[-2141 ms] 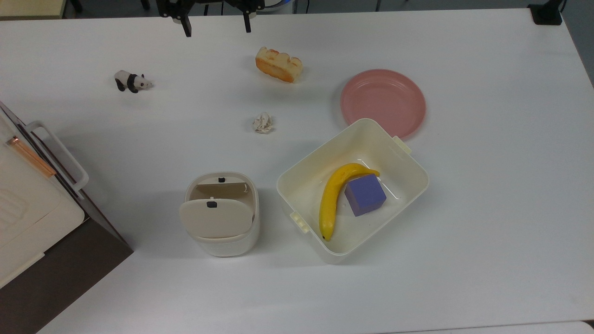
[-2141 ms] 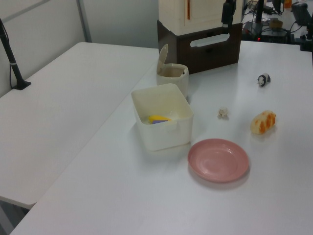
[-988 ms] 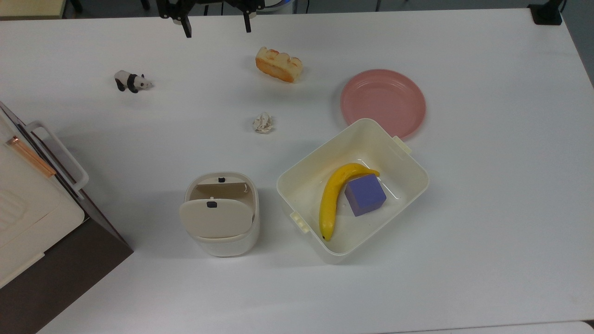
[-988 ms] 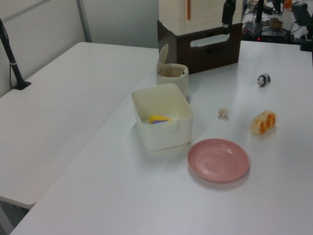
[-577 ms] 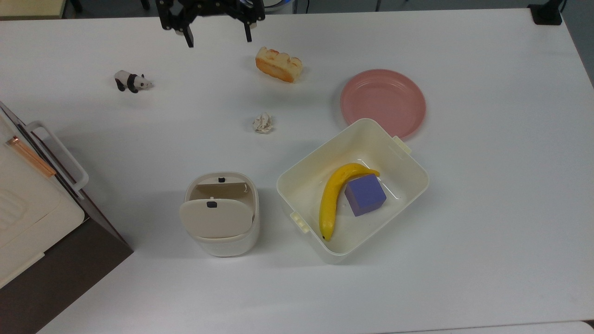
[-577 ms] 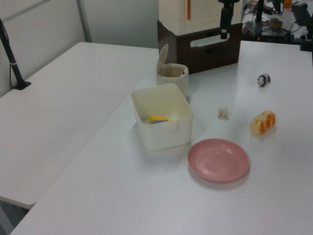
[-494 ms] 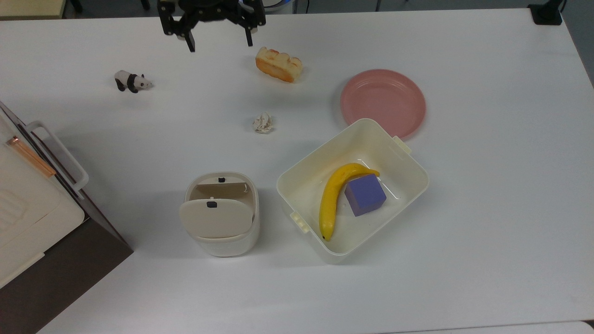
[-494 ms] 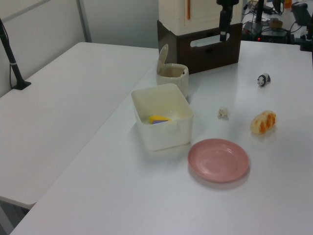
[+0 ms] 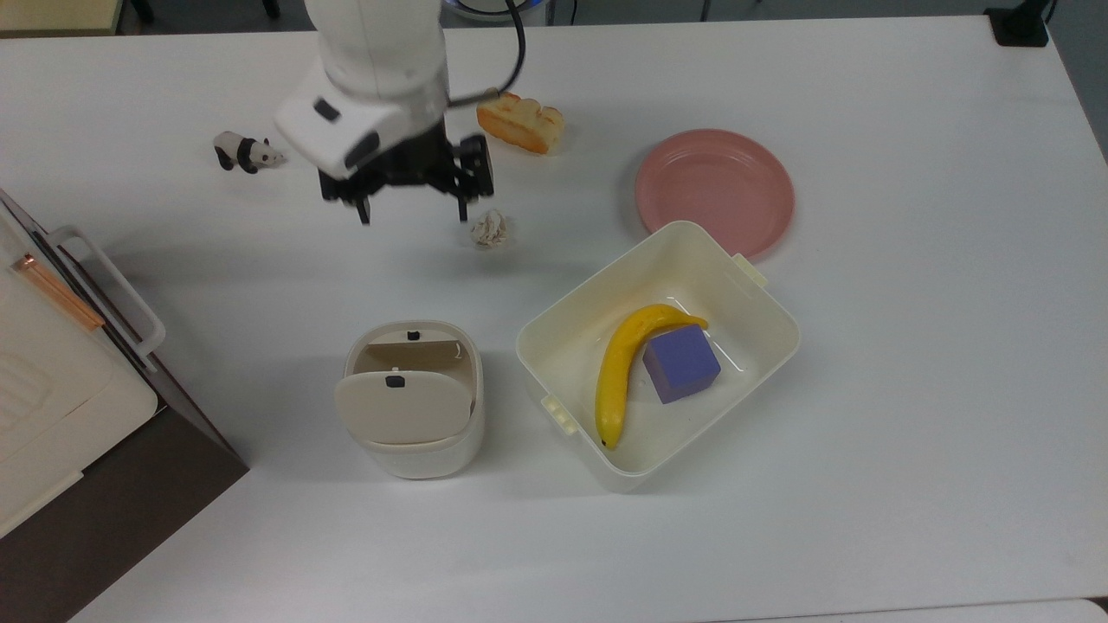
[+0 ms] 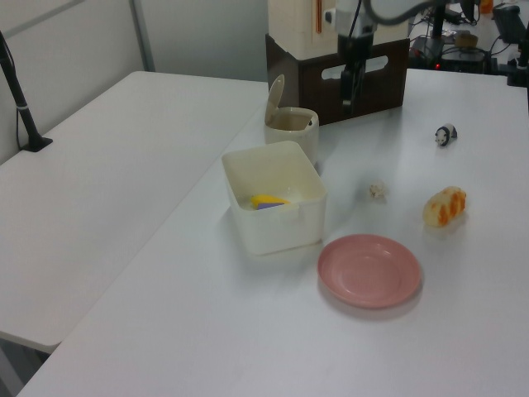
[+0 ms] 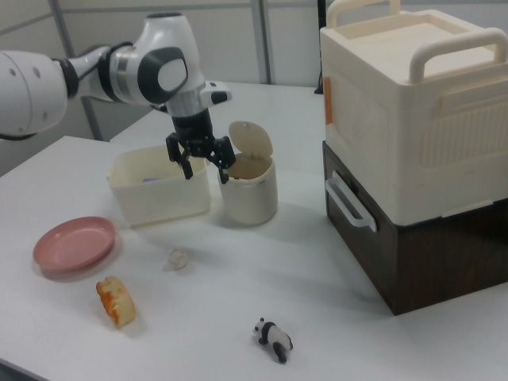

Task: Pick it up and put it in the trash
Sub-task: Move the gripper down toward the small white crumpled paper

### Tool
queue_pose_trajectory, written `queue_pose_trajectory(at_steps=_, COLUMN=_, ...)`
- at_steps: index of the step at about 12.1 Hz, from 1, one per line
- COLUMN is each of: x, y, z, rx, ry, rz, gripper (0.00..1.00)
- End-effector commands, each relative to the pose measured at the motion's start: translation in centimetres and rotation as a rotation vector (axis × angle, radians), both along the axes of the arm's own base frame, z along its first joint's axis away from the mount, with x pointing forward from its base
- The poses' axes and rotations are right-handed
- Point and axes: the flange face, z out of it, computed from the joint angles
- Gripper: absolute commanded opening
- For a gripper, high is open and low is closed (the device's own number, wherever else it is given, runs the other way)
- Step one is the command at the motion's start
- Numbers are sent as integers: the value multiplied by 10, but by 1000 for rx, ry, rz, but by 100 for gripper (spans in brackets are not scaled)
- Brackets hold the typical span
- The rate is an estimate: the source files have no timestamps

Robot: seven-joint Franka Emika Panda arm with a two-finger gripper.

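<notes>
Bin and tub in front, paper ball behind them
Top view, lower centre: trash bin (image 9: 409, 400), flap tilted open; the tub (image 9: 656, 355) holds a banana (image 9: 619, 372) and purple cube (image 9: 681, 363). Upper centre: paper ball (image 9: 490, 229) on the table, gripper (image 9: 414, 211) spread open above, just left.

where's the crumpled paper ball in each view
Top view: paper ball upper centre, beside the gripper, whose fingers are open.
Left view: paper ball right of centre, on the table.
Right view: paper ball lower left of centre.
Shared landmark: the pink plate.
</notes>
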Motion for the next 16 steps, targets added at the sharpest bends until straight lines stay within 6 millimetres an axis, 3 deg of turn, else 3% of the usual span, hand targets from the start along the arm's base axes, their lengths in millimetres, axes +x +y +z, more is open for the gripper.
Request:
queue_pose_trajectory(at_steps=1, x=0, y=16, z=-22, rx=-64, ry=-27, rz=-11, gripper=100)
queue_pose_trajectory(at_steps=2, x=0, y=16, z=-27, rx=-79, ry=-20, rz=-16, gripper=100)
queue_pose_trajectory(at_steps=5, x=-32, y=40, z=-61, rx=-117, ry=5, rz=60, gripper=100)
queue_pose_trajectory(at_steps=8, x=-54, y=54, z=-73, rx=-146, ry=3, rz=109, gripper=100)
queue_pose_trajectory(at_steps=11, x=-60, y=62, z=-82, rx=-149, ry=29, rz=127, gripper=100)
queue_pose_trajectory(at_steps=16, x=-71, y=86, z=-137, rx=-240, ry=164, rz=248, gripper=100)
